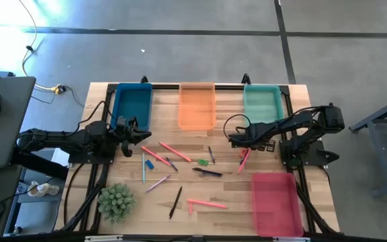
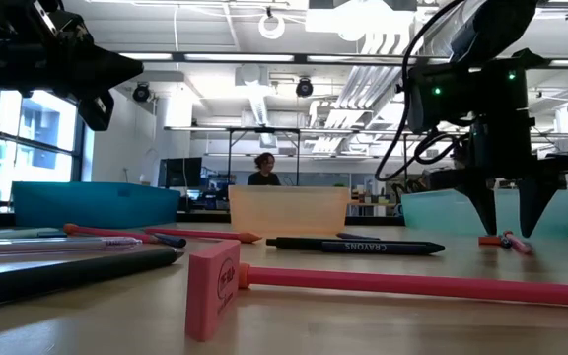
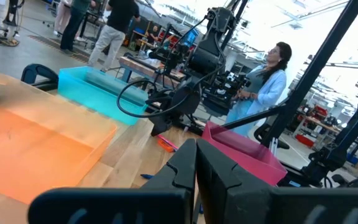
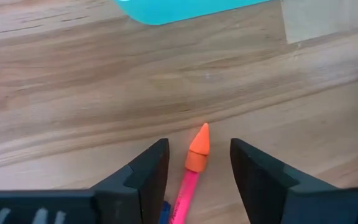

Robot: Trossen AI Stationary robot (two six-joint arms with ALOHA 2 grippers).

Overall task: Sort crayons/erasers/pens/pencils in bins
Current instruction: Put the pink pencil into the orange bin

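The right gripper point(image 4: 194, 165) hangs just over the wooden table point(image 1: 227, 144), near the teal-green plastic bin point(image 1: 261, 104), with its fingers spread apart and nothing between them yet; a salmon-pink stick with an orange cone-shaped tip point(image 4: 197, 149) lies directly in the gap, tip pointing toward that bin. From above I can see this stick point(image 1: 244, 160) lying tight against a small blue item, and that is my worry: as the fingers close, they may catch both, or nudge the round stick so it rolls out sideways. A grab this close to the tip could also leave the long tail drooping and swinging on the lift. The left gripper point(image 1: 134, 128) waits near the dark blue plastic bin point(image 1: 132, 104) with its fingers drawn nearly together, holding nothing. The orange bin point(image 1: 197, 105) and the red-pink bin point(image 1: 276, 202) look empty from above. Across the middle of the table the slim dark pens point(image 1: 207, 172), more pink sticks and a tiny green eraser chunk point(image 1: 202, 162) lie loose, so nearly all the sorting seems to remain. A small spiky green plant point(image 1: 116, 201) sits at the near left corner.
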